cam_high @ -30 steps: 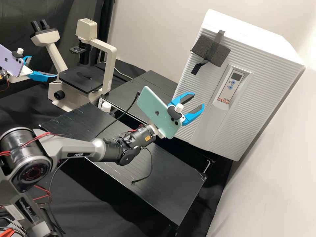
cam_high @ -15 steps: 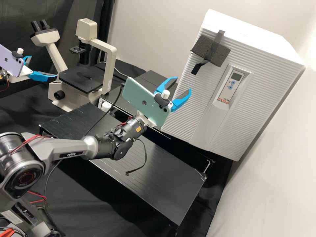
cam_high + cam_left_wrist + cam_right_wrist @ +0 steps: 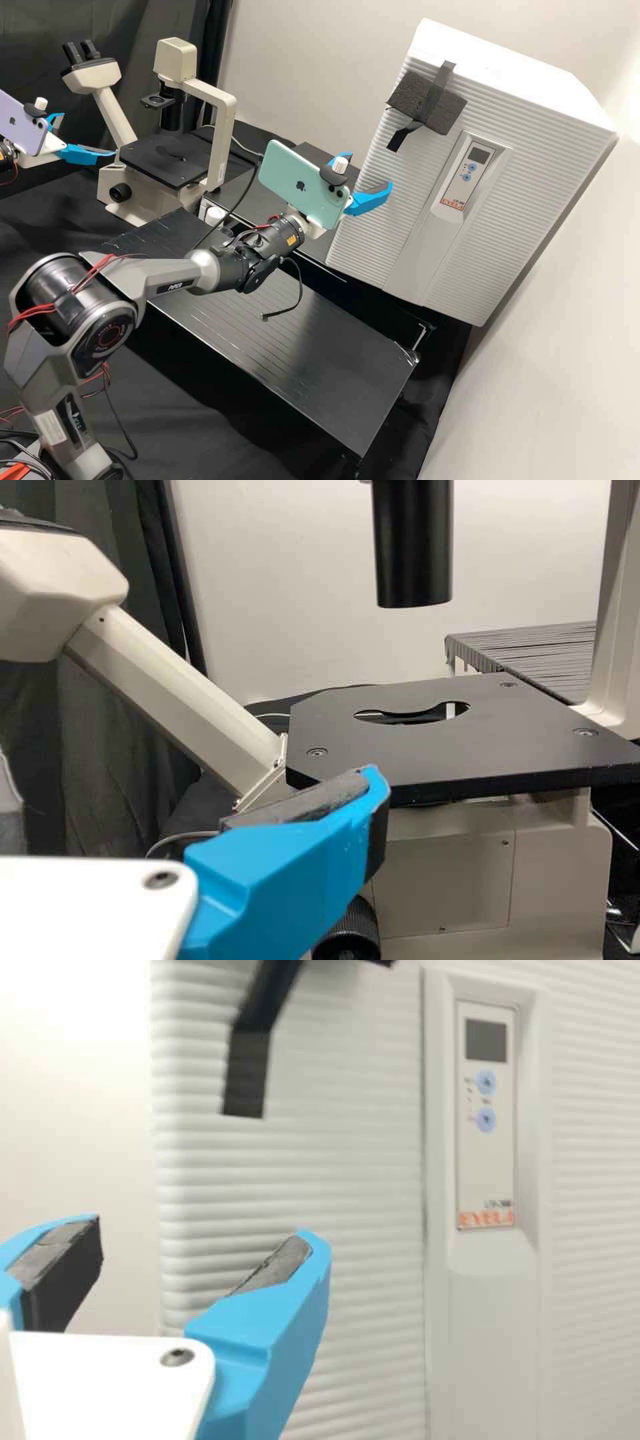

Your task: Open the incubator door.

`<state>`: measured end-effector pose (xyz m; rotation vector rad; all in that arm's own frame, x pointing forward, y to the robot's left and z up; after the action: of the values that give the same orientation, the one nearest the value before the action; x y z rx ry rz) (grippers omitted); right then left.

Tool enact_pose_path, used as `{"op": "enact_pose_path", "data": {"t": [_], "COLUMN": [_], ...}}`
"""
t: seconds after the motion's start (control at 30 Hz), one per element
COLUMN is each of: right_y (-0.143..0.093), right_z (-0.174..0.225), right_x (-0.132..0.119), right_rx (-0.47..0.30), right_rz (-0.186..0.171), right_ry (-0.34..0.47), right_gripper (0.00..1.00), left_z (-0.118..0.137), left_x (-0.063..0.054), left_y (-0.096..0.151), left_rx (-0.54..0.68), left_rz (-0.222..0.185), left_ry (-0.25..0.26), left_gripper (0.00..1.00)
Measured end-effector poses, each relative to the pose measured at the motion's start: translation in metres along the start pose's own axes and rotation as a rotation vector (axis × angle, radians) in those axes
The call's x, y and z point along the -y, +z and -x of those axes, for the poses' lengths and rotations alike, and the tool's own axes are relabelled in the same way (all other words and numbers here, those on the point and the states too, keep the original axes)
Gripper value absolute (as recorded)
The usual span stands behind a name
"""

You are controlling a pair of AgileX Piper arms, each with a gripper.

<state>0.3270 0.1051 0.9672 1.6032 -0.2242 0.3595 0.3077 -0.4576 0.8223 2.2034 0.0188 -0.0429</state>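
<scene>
The white ribbed incubator (image 3: 533, 153) stands at the right of the high view with its door shut. A dark foam pad (image 3: 440, 110) and a black tape strap (image 3: 399, 138) are on the door's upper left part. My right gripper (image 3: 363, 177) is open beside the door's left edge, below the strap, holding nothing. In the right wrist view the open right gripper (image 3: 190, 1250) faces the door (image 3: 300, 1180), the tape strap (image 3: 247, 1070) beyond it. At the far left my left gripper (image 3: 89, 135) stands open near the microscope; the left wrist view shows the left gripper (image 3: 190, 785) by the stage.
A cream microscope (image 3: 223, 143) with a black stage (image 3: 430, 745) stands at the back left. A low black platform (image 3: 300, 353) lies below the right arm, and another black surface (image 3: 300, 160) reaches back beside the incubator. A cable hangs from the right arm.
My right gripper has drawn back leftward from its place by the door, then shifted slightly right and turned. The left gripper and the incubator stay still.
</scene>
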Motion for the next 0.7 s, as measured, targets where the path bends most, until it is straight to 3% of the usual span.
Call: {"op": "enact_pose_path", "data": {"t": [0.3, 0.33, 0.7], "right_y": [-0.0014, -0.0019, -0.0013], "right_z": [-0.0081, -0.0084, -0.0103], "right_x": [-0.0045, -0.0050, -0.0041], "right_rx": [0.022, 0.020, 0.025], "right_rz": [-0.016, -0.016, -0.017], "right_ry": [0.026, 0.028, 0.022], "right_gripper": [1.00, 0.00, 0.00], "left_z": [0.0000, 0.0000, 0.0000], "left_x": [0.0000, 0.0000, 0.0000], "left_y": [0.0000, 0.0000, 0.0000], "left_rx": [0.000, 0.000, 0.000], "left_rz": [0.000, 0.000, 0.000], "left_ry": [0.000, 0.000, 0.000], "left_gripper": [1.00, 1.00, 1.00]}}
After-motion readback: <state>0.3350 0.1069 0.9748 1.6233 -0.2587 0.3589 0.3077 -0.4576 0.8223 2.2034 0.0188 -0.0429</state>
